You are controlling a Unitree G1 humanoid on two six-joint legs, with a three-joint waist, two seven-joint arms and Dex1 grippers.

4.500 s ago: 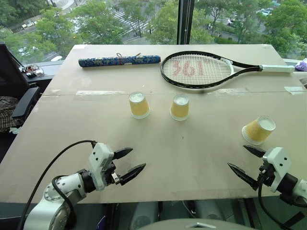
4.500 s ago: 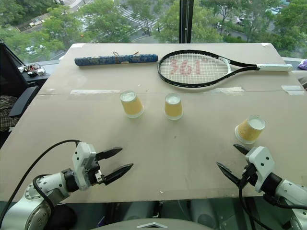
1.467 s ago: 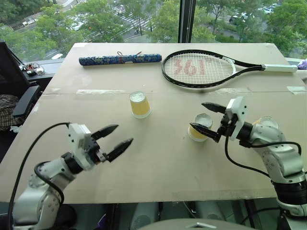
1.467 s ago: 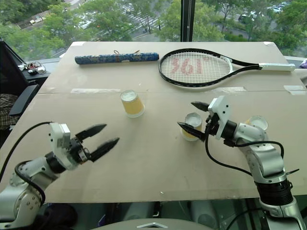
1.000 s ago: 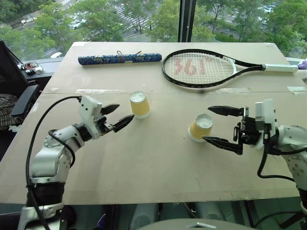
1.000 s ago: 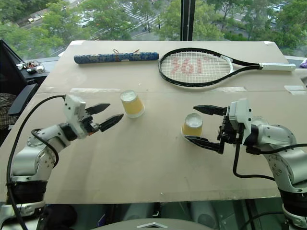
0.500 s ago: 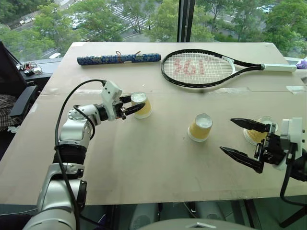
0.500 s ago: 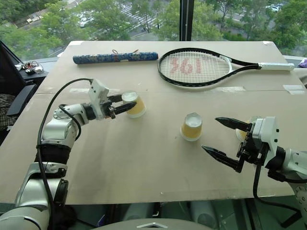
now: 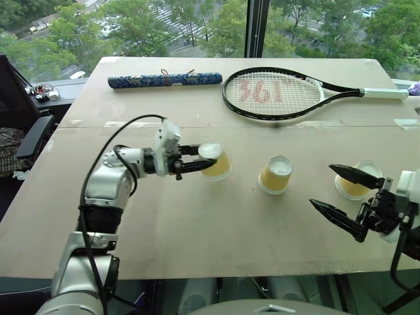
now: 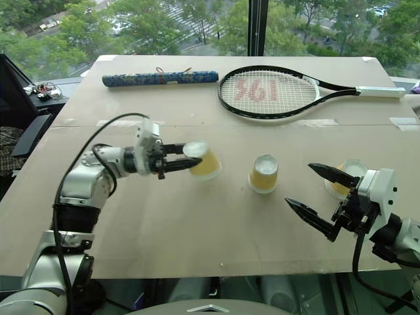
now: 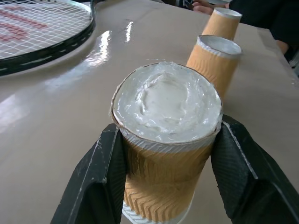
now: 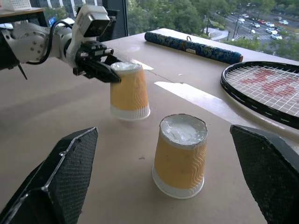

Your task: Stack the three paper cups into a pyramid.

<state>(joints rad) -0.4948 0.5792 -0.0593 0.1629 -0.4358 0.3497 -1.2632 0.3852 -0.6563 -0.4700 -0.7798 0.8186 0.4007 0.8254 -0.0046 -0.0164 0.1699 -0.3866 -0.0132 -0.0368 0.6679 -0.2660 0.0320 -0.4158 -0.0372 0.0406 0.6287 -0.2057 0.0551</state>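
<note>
My left gripper (image 9: 197, 159) is shut on one of the three paper cups (image 9: 216, 163), upside down with its white base up and its yellow wall pinched between the black fingers (image 11: 100, 172). This cup sits at table level, left of the middle cup (image 9: 275, 174); I cannot tell whether it touches the table. The middle cup stands upside down on the table. The third cup (image 9: 359, 180) is at the right, partly behind my right gripper (image 9: 321, 186), which is open and holds nothing. No pyramid stands.
A tennis racket (image 9: 272, 95) and a blue patterned roll (image 9: 164, 81) lie at the far side of the tan table (image 9: 216, 243). A dark chair (image 9: 23, 131) stands off the table's left edge.
My left gripper shut on the left cup and carried it to the right, toward the middle cup. My right gripper drew back from the middle cup toward the right front, still open.
</note>
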